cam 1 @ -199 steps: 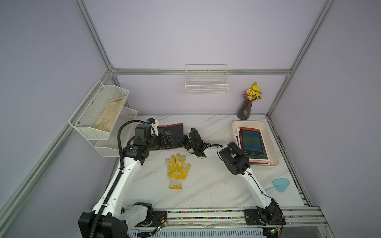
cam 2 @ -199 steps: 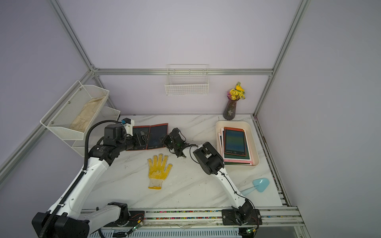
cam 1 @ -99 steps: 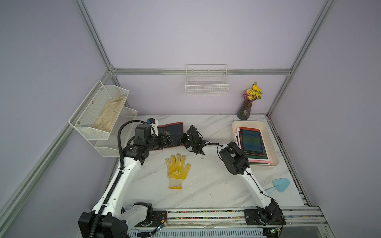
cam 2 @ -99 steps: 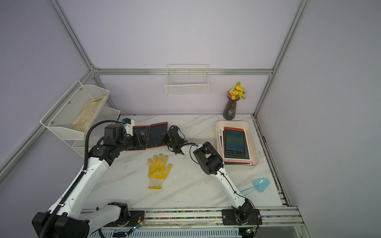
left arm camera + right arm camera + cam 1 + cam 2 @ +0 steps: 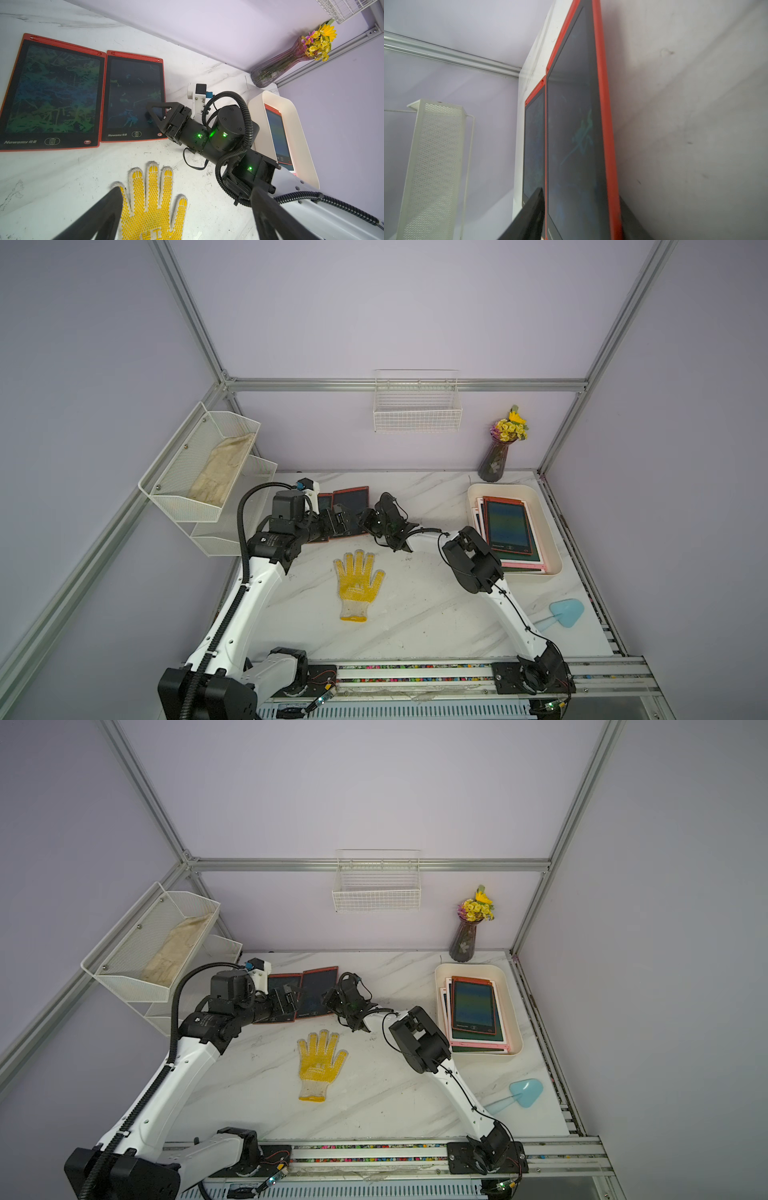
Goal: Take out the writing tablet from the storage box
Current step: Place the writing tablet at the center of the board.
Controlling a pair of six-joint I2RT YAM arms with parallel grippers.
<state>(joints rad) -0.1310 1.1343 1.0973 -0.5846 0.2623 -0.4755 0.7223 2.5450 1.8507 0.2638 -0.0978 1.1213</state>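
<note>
The cream storage box (image 5: 547, 526) (image 5: 510, 1011) (image 5: 299, 133) sits at the back right and holds a stack of writing tablets, a red-framed one (image 5: 508, 526) (image 5: 473, 1004) on top. Two more red-framed tablets lie flat side by side at the back left, the right one (image 5: 351, 502) (image 5: 134, 95) (image 5: 575, 124) and the left one (image 5: 282, 984) (image 5: 54, 91). My right gripper (image 5: 368, 524) (image 5: 155, 120) (image 5: 580, 195) straddles the right tablet's near corner, jaws apart, upper finger clear of the screen. My left gripper (image 5: 334, 524) (image 5: 187, 193) hangs wide open and empty beside it.
A yellow dotted glove (image 5: 358, 580) (image 5: 151, 203) lies mid-table, just in front of both grippers. A vase of flowers (image 5: 496, 460) stands behind the box, and a blue scoop (image 5: 565, 612) lies at the front right. The mesh shelf (image 5: 199, 477) and the wire basket (image 5: 417, 406) hang on the walls.
The right-hand tablet has shifted slightly toward the back and still lies a little skewed beside the left one. My right jaws have spread wider. The left arm has not moved.
</note>
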